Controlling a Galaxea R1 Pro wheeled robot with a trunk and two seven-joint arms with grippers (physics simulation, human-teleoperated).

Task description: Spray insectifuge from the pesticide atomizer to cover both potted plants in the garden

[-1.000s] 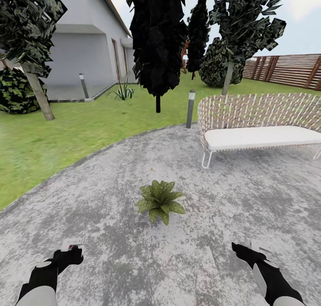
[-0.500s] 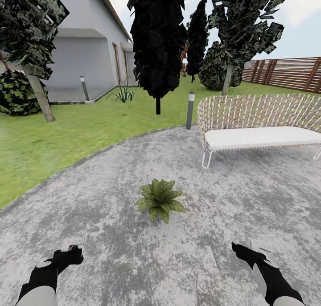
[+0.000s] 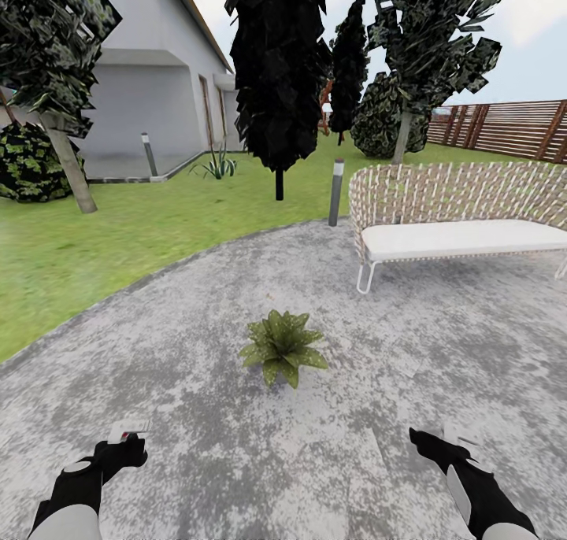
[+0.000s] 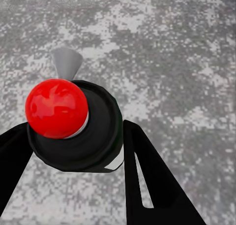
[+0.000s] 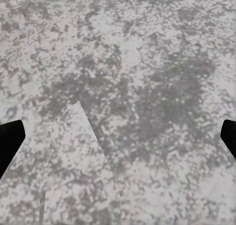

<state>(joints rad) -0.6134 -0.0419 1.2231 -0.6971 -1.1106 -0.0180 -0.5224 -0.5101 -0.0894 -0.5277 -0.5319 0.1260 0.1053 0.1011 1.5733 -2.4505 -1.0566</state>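
Head view first: my left gripper [image 3: 126, 438] sits low at the near left over the grey patio [image 3: 441, 351], and its fingers are closed around the spray bottle [image 3: 128, 428], whose pale head shows just above them. From my left wrist, the bottle [image 4: 73, 131] is seen from above, a dark round body with a red ball on top and a grey nozzle, wedged between my two black fingers [image 4: 152, 180]. My right gripper [image 3: 441, 439] is low at the near right, well apart from the left; from its wrist the two finger tips [image 5: 10, 139] stand wide apart at the edges with nothing between them but paving.

Farther on, near the middle of the patio, one potted plant [image 3: 282, 346] spreads its green leaves; its pot is hidden under them. Beyond it to the right stands a woven bench [image 3: 457, 217] with a white cushion. Lawn [image 3: 118, 241], trees, a grey house [image 3: 157, 91] and a slatted wooden fence [image 3: 512, 127] lie farthest off.
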